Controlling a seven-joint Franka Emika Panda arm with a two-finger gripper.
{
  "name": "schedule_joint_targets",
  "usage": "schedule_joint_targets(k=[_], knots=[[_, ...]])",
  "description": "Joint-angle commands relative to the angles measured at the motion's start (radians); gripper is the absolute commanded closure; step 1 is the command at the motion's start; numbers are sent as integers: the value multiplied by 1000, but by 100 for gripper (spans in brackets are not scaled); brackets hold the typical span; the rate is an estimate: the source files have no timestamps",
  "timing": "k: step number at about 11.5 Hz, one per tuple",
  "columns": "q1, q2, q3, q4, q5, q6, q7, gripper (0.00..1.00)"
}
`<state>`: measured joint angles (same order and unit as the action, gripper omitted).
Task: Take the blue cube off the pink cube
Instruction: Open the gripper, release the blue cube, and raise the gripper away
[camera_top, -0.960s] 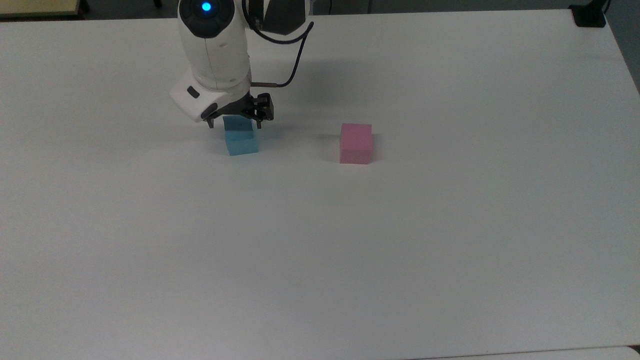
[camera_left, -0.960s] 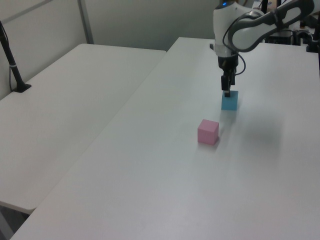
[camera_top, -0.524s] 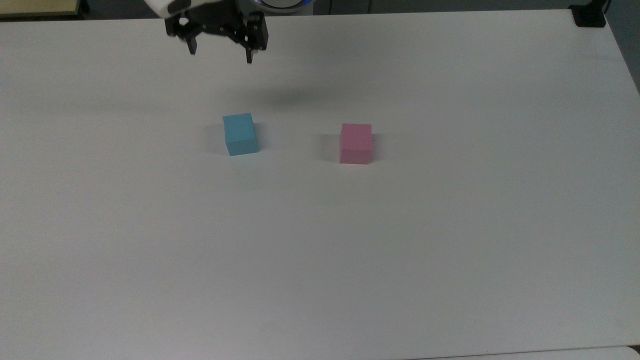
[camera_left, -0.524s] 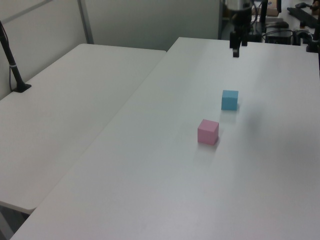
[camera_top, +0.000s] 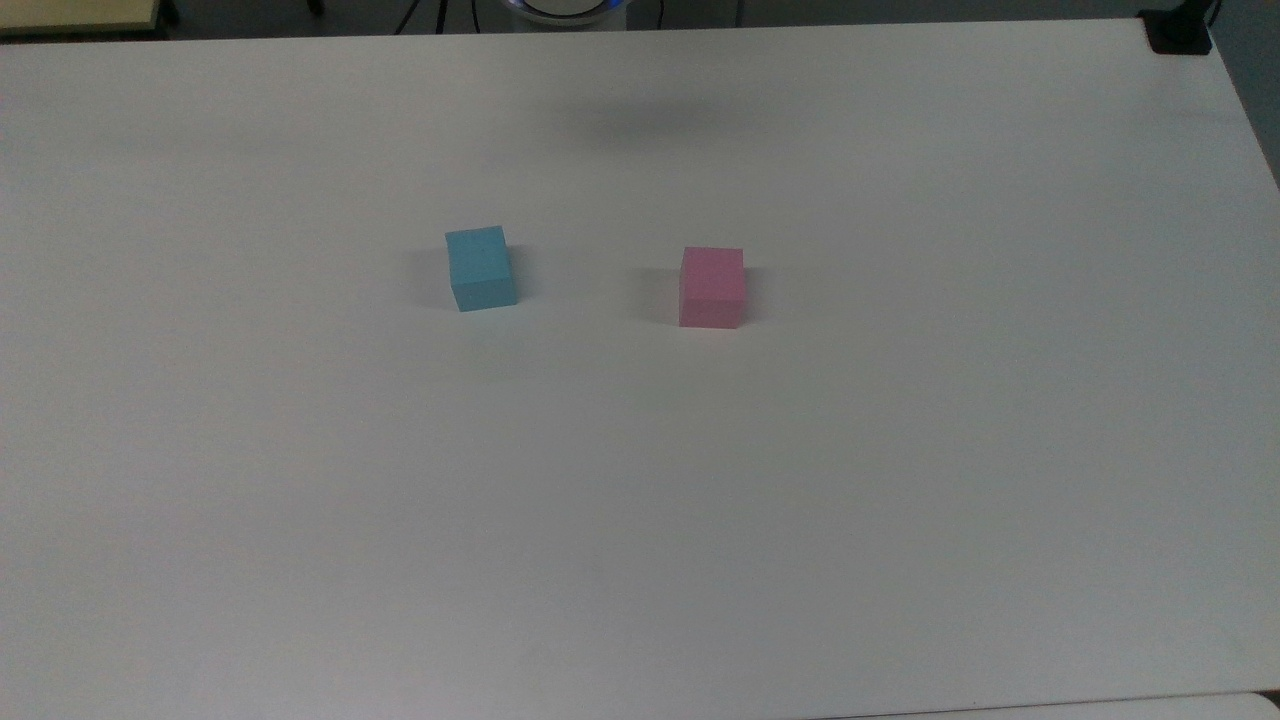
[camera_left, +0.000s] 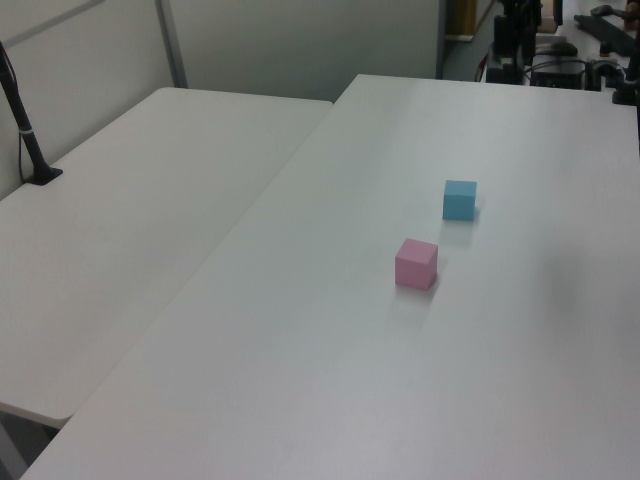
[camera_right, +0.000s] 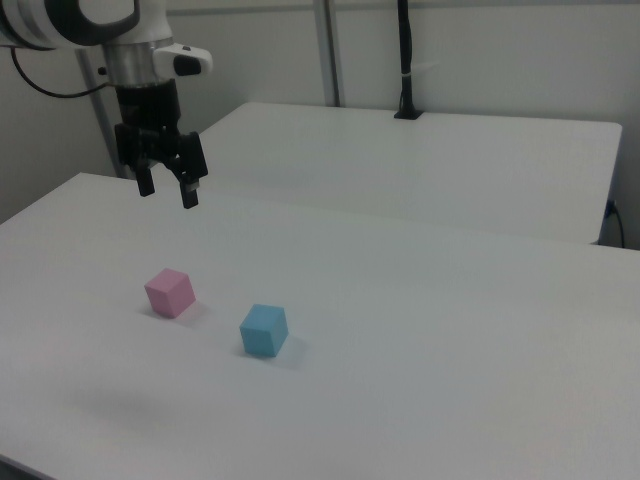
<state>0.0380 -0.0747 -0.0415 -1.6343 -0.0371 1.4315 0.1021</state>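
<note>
I see the blue cube (camera_top: 481, 267) sitting flat on the white table (camera_top: 640, 500), well apart from the pink cube (camera_top: 712, 287), which stands to the top view's right of it. In the right view my gripper (camera_right: 167, 191) hangs high above the table with its fingers spread and nothing between them.

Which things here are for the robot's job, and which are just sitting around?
For the job:
blue cube
pink cube
gripper, open, up in the air

Just there:
white table
second table
black pole
</note>
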Motion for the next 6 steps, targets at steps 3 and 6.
schedule_joint_targets(k=[3,6], knots=[[-27,7,-37,5,11,171,-151,0],[-27,6,-38,5,16,167,-139,0]])
